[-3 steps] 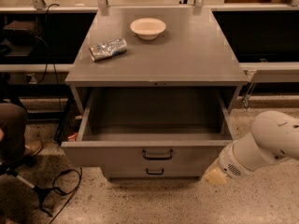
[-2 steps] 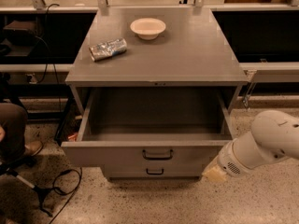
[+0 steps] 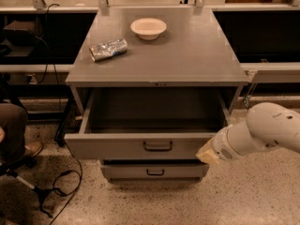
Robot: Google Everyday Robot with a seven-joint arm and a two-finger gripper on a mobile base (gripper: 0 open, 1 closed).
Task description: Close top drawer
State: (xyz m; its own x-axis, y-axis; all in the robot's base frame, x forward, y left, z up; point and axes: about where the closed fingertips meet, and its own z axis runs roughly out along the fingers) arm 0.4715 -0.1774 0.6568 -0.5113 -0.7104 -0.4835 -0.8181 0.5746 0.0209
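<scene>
The top drawer (image 3: 117, 146) is pulled well out of the grey cabinet (image 3: 159, 69) and its inside looks empty. Its front panel carries a small black loop handle (image 3: 157, 146) at the centre. My white arm (image 3: 267, 130) comes in from the right. My gripper (image 3: 207, 153), a yellowish tip, is against the right end of the drawer's front panel, at about handle height.
A white bowl (image 3: 148, 28) and a crushed silver can (image 3: 108, 49) lie on the cabinet top. A shorter lower drawer (image 3: 154, 171) sits shut below. A person's leg and shoe (image 3: 18, 135) and black cables (image 3: 61, 186) are on the floor at left.
My gripper has moved up and slightly left onto the drawer front's right end. The top drawer has slid a little way into the cabinet.
</scene>
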